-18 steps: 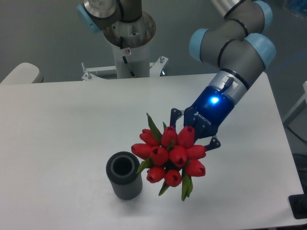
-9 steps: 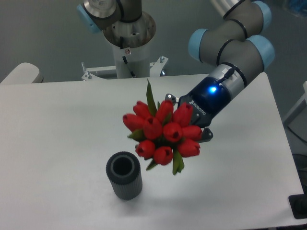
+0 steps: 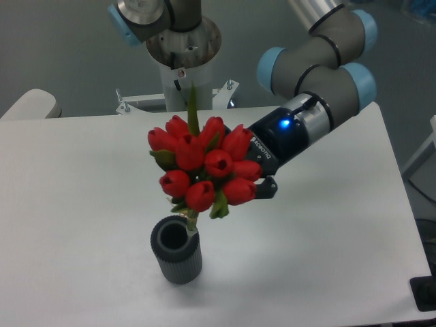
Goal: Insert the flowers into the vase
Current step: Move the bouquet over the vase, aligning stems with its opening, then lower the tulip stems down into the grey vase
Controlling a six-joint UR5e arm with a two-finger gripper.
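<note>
A white table [image 3: 82, 204] fills the view, grey wall behind and the arm's mounting post [image 3: 182, 68] at its far edge. My arm reaches in from the right, its gripper [image 3: 255, 178] largely hidden behind the tulip bunch [image 3: 204, 170]; I judge it closed on the stems, since the flowers hang in the air. I hold them tilted so the stem ends dip toward the ribbed dark grey vase [image 3: 176, 251], just at its rim. White lettering on the gripper body reads "ROBOTIQ".
</note>
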